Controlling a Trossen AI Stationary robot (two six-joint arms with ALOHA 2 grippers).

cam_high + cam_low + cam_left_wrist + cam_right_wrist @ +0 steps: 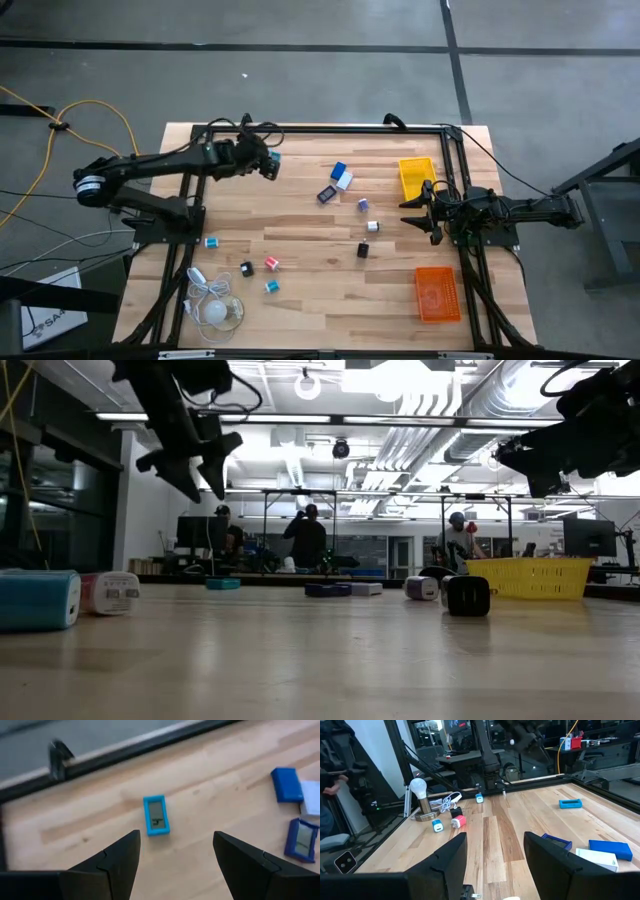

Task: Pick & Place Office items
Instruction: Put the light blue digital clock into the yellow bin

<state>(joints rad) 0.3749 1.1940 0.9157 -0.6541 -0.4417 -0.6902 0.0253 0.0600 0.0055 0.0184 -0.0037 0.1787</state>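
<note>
the left claw (pixel 270 163) hangs near the far edge of the desk (pixel 300 250), fingers spread wide and empty, right above a flat light-blue item with a small screen (pixel 156 815) that lies on the wood between the fingertips in the left wrist view. the other office items are scattered over the middle: a dark blue block (pixel 338 171) touching a white one (pixel 345 181), a dark blue screen piece (pixel 327 195), a purple bit (pixel 362 204), a black piece (pixel 363 250), and pink-red (pixel 271 263) and teal (pixel 271 287) plugs nearer the front. the right claw (pixel 432 213) waits by the yellow tray (pixel 416 177), fingers partly apart, holding nothing; the orange tray (pixel 437 294) sits nearer the front

risks, as i judge them: the light-blue item is thin and lies flat, so fingers coming down may scrape the wood or push it aside rather than catch it; it lies slightly askew to the fingers, so a pinch could twist it loose. the metal frame rail is near and could be struck

its screen shows marks too small to read; no brand is legible
</note>
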